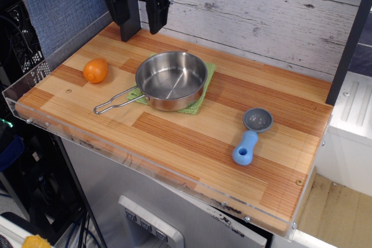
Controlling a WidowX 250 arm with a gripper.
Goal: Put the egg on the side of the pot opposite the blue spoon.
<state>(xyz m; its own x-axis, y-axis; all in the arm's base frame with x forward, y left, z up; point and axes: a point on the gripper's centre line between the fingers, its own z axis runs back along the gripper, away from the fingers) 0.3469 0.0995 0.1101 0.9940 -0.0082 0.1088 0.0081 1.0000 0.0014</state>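
The orange egg (95, 70) lies on the wooden tabletop to the left of the pot. The shiny steel pot (171, 79) sits on a green cloth (199, 100), its wire-loop handle (115, 103) pointing to the front left. The blue spoon (250, 136) lies to the right of the pot, grey bowl toward the back, blue handle toward the front. My black gripper (139, 21) hangs high at the back, above and behind the pot. Its two fingers stand apart and hold nothing.
A dark post (129, 10) stands at the back left beside the gripper. A clear plastic lip (23, 88) edges the table's left and front sides. A grey plank wall (261, 15) runs behind. Another dark post (351, 39) stands at the right.
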